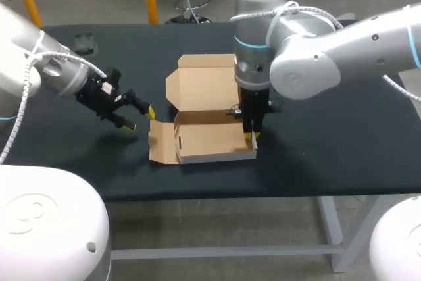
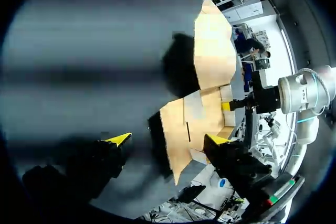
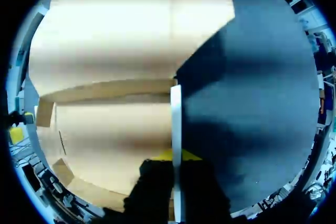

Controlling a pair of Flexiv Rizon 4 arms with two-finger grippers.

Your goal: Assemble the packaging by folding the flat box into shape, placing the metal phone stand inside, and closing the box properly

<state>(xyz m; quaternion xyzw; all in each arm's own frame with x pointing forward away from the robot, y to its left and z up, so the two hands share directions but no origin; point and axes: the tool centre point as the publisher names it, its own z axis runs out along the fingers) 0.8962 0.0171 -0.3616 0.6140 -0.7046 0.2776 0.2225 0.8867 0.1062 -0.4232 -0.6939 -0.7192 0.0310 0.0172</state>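
A brown cardboard box (image 1: 207,135) sits half folded at mid-table, its lid (image 1: 204,82) lying open behind it and its left flap (image 1: 160,141) folded outward. My right gripper (image 1: 252,138) points straight down, shut on the box's right wall. In the right wrist view that thin wall edge (image 3: 176,119) runs between its yellow tips (image 3: 176,156). My left gripper (image 1: 139,118) is open just left of the flap. In the left wrist view the flap (image 2: 173,140) lies ahead of its spread fingers (image 2: 119,139). I cannot pick out the phone stand with certainty.
A small dark object (image 1: 84,44) lies at the table's far left back. The black table top (image 1: 329,136) stretches bare to the right of the box and in front of it (image 1: 217,179).
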